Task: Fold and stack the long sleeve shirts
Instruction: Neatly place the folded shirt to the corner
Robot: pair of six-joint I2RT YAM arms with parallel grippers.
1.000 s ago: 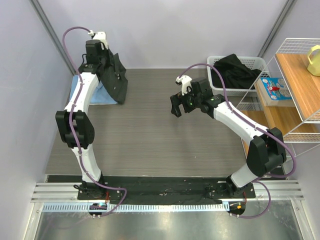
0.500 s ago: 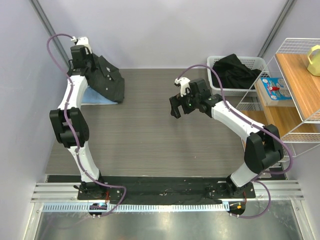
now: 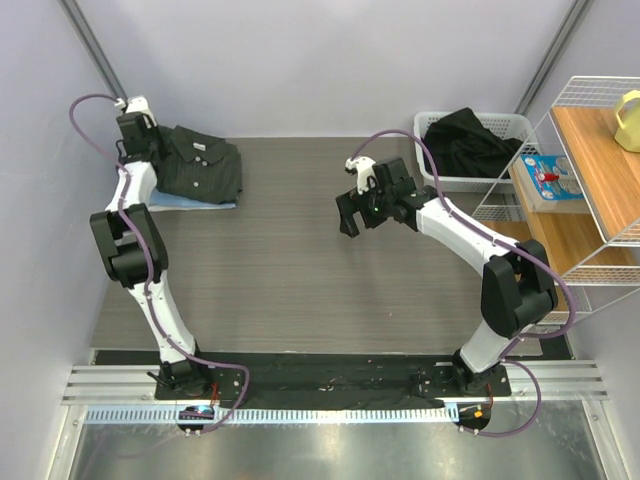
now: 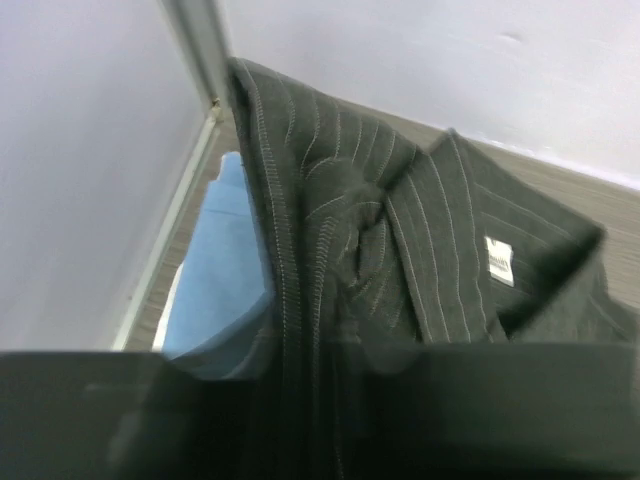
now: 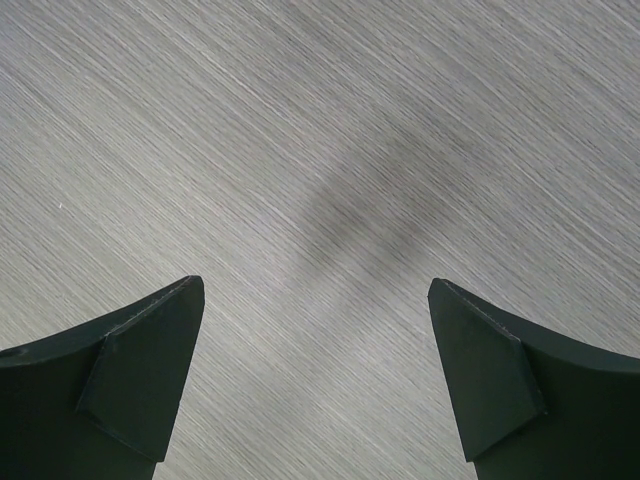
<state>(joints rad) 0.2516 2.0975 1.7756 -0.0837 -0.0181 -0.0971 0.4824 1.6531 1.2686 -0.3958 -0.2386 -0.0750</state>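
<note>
1. Two shirts are now stacked at the far-left corner. Top view: half a second ago the pinstriped shirt (image 3: pixel 200 165) was draped from the raised left gripper (image 3: pixel 148 150). Now its left end is still up at that gripper and the rest lies, collar up, on the light blue shirt (image 3: pixel 192 203).
2. My read: the placing step is basically done and release is what's left. The dark garment (image 3: pixel 470 140) in the white basket (image 3: pixel 450 181) at far right could be next, though I can't confirm it's a shirt.
3. Top view, right gripper (image 3: pixel 347 215): it has barely shifted. It hangs over the bare table (image 3: pixel 300 280), left of the basket, carrying nothing.
4. Top view, room: the stack sits tight against the left wall and close to the far wall, with the left arm stretched right into that corner. The clean exit is up, then toward near and right. There's a wide open tabletop between the arms. The wire shelf (image 3: pixel 600 210) boxes in the right side.
5. Top view, edges: blue shows only as a strip along the stack's near side and left end. The pinstriped one covers the rest, so alignment looks decent.
6. Left wrist view: a pinstriped seam ridge runs down into a dark blur where my fingers should be. I can't tell whether the pincer is gripping cloth or has let go. Collar and white label (image 4: pixel 498 260) face up, and blue peeks out on the left beside the metal post (image 4: pixel 195 40).
7. Right wrist view: jaws spread wide with only table grain between them.
</note>
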